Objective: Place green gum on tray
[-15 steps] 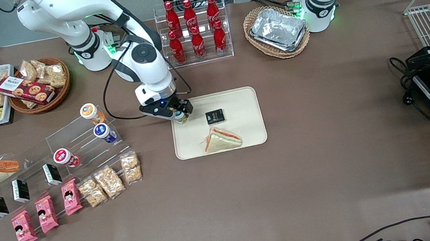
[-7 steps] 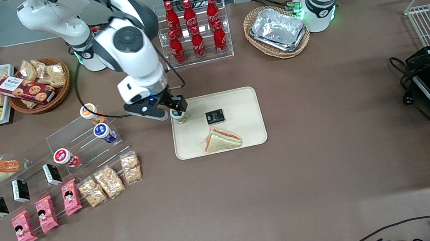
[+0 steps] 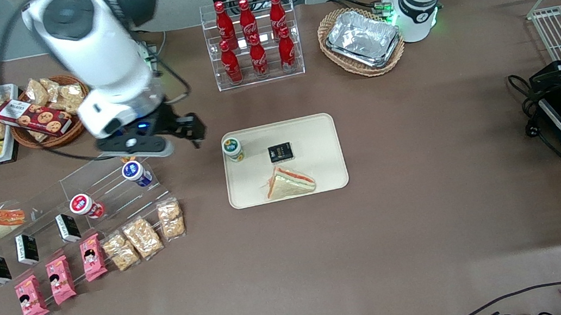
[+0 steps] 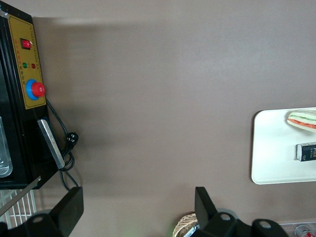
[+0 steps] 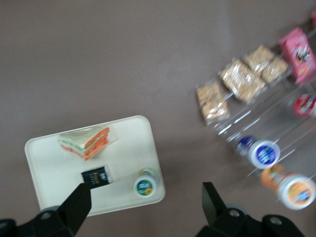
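Observation:
The green gum (image 3: 232, 149) stands upright on the cream tray (image 3: 313, 133), in the corner nearest the canister rack. My right gripper (image 3: 188, 130) is open and empty. It hangs high above the table, off the tray toward the working arm's end, apart from the gum. In the right wrist view the gum (image 5: 145, 185) shows with its white, green-ringed top between the two spread dark fingers (image 5: 74, 205), far below them, on the tray (image 5: 49, 158).
A wrapped sandwich (image 3: 289, 182) and a small black packet (image 3: 280, 151) also lie on the tray. A clear stepped rack holds a blue-ringed canister (image 3: 133, 172) and a red-ringed one (image 3: 83, 203). A cola bottle rack (image 3: 253, 38) and a wicker basket of foil trays (image 3: 362, 40) stand farther from the camera.
The gripper rose from the green gum and moved off the tray toward the working arm's end. The gum stays upright on the tray.

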Available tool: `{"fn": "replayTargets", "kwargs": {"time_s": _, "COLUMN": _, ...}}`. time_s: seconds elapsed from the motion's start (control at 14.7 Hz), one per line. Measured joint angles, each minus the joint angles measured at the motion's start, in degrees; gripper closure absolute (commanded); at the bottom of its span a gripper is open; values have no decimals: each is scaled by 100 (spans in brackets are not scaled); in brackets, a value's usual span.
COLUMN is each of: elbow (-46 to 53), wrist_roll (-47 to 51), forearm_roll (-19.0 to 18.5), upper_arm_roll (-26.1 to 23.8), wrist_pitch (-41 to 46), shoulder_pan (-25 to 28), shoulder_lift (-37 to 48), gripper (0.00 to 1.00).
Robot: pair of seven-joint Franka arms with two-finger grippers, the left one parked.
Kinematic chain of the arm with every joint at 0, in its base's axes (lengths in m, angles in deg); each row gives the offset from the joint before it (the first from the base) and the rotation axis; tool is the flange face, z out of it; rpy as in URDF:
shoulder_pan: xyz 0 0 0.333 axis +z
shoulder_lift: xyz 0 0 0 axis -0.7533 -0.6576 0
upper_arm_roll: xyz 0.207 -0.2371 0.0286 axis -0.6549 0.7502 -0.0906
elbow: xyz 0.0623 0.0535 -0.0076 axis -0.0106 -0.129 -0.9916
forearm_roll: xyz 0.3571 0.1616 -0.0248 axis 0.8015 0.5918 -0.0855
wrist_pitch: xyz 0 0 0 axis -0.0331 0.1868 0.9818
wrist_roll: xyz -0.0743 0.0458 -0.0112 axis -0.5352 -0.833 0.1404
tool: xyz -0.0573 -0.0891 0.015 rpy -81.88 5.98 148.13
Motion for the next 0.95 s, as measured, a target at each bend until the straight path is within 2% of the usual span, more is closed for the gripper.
{"fn": "replayTargets", "kwargs": {"time_s": 0.14, "elbow": 126, "wrist_roll": -891, "forearm_roll": -1, "upper_arm_roll": 109, "wrist_pitch": 80, "shoulder_pan": -346, "shoulder_lift": 9, "gripper": 0}}
{"fn": "replayTargets", "kwargs": {"time_s": 0.34, "elbow": 127, "wrist_roll": -1979, "forearm_roll": -2, "upper_arm_roll": 810, "wrist_pitch": 101, "shoulder_pan": -535, "shoulder_lift": 32, "gripper": 0}}
{"fn": "replayTargets", "kwargs": {"time_s": 0.54, "elbow": 89, "wrist_roll": -2673, "forearm_roll": -1, "upper_arm_roll": 1458, "wrist_pitch": 138, "shoulder_pan": -557, "shoulder_lift": 81, "gripper": 0}}
{"fn": "replayTargets", "kwargs": {"time_s": 0.82, "elbow": 37, "wrist_roll": -3430, "forearm_roll": 23, "upper_arm_roll": 1996, "wrist_pitch": 190, "shoulder_pan": -555, "shoulder_lift": 219, "gripper": 0}}
{"fn": "replayTargets", "kwargs": {"time_s": 0.95, "elbow": 37, "wrist_roll": -3773, "forearm_roll": 227, "upper_arm_roll": 2230, "wrist_pitch": 190, "shoulder_pan": -609, "shoulder_lift": 219, "gripper": 0}}
